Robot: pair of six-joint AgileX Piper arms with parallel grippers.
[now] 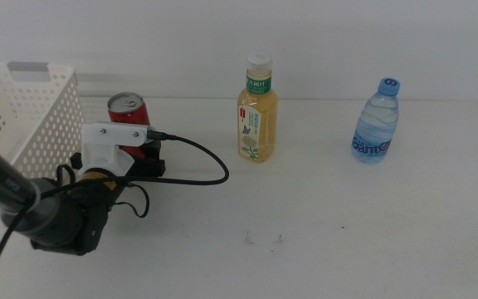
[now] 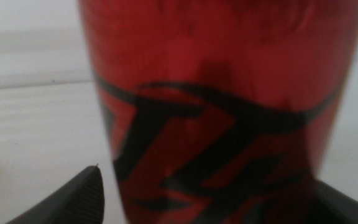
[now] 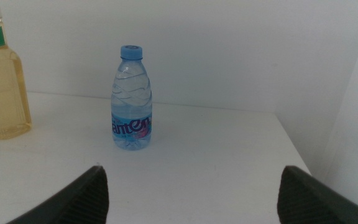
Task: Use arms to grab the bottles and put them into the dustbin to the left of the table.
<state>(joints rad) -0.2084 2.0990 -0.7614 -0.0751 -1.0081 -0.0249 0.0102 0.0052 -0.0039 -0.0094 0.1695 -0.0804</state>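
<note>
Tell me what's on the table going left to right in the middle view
dustbin → left gripper around the red can → tea bottle → water bottle. The right gripper is out of this view.

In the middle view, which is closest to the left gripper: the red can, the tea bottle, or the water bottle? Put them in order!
From the left gripper:
1. Red can, right at the jaws, beside the dustbin.
2. Tea bottle, mid-table.
3. Water bottle, far on the right side.
</note>
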